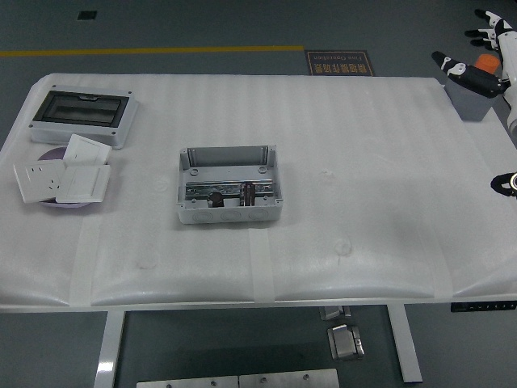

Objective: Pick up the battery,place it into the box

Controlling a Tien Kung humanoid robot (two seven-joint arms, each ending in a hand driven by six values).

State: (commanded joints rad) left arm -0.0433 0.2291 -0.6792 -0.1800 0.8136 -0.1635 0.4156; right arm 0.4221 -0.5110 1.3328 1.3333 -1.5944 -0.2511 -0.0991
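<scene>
An open grey box (pixel 229 185) sits at the table's middle left. Inside it, on a metal rail, lie two dark cylinders, one battery (pixel 216 199) on the left and another (pixel 249 194) to its right. My right hand (pixel 471 47) hovers far off at the table's top right corner, fingers spread and holding nothing. It hangs over a small grey bin (pixel 475 99) with something orange in it. My left arm is out of view.
A closed grey box with a dark window (pixel 83 115) stands at the far left. In front of it, white wall sockets (pixel 63 179) are piled on a purple disc. A dark part of my right arm (pixel 506 184) shows at the right edge.
</scene>
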